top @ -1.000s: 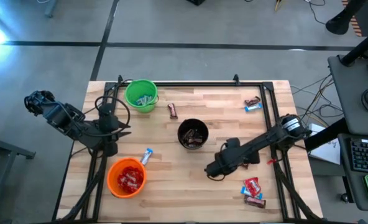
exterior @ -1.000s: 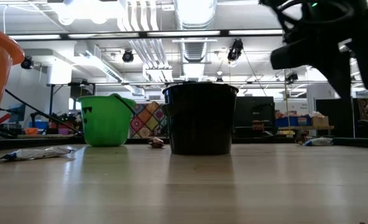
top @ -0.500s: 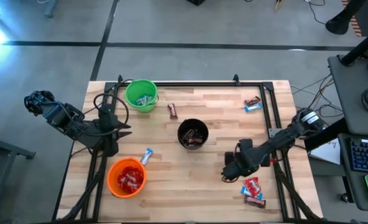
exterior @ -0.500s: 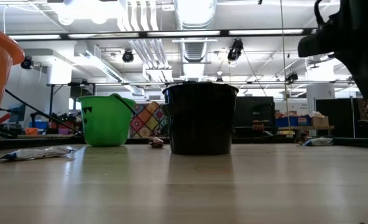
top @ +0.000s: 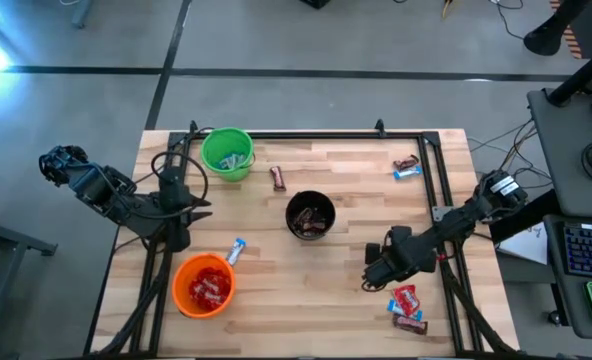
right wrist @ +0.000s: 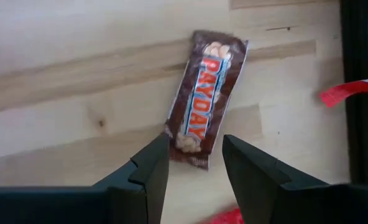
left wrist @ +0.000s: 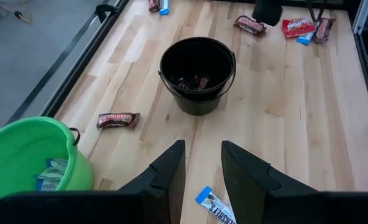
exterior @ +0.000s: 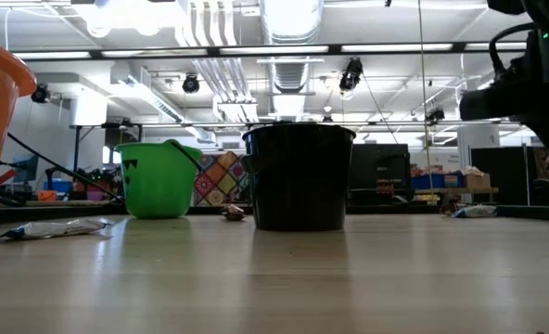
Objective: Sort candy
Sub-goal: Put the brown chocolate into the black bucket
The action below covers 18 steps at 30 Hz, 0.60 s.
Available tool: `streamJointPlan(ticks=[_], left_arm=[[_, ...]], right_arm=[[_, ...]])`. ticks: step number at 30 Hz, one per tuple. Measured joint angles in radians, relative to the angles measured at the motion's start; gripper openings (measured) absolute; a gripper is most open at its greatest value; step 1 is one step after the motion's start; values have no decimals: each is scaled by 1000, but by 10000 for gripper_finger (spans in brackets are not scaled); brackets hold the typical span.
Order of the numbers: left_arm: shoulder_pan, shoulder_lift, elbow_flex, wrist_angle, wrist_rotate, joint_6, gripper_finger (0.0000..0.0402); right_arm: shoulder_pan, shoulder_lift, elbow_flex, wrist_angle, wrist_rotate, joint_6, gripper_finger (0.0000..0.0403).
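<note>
My left tool [top: 181, 203] hangs near the worktop's [top: 356, 160] left edge between the green cup [top: 226, 153] and the orange cup [top: 205, 285], fingers a little apart and holding nothing. I judge the sorting roughly half done: blue-and-white bars already lie in the green cup, red ones fill the orange cup, and brown ones sit in the black cup [top: 309, 215] at the middle. Eight bars are loose: one blue-and-white bar [top: 237, 250] just beside the orange cup, one brown bar [top: 278, 178] between the green and black cups, two [top: 406, 166] at the far right corner, three [top: 406, 307] near the right front, and one brown bar [right wrist: 204, 96] below my right tool [top: 376, 276], whose fingers stand apart above it, gripping nothing yet. Three cups, two arms.
</note>
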Motion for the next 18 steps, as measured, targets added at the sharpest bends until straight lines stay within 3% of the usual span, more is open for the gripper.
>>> streamJointPlan(ticks=[8,18], left_arm=[[0,-3,0,-1,8,81,87],[0,-7,0,-40,53,88,87]], right_arm=[[-5,-16,-24,8,17,72,176],[-58,-19,-80,53,-33,93,178]])
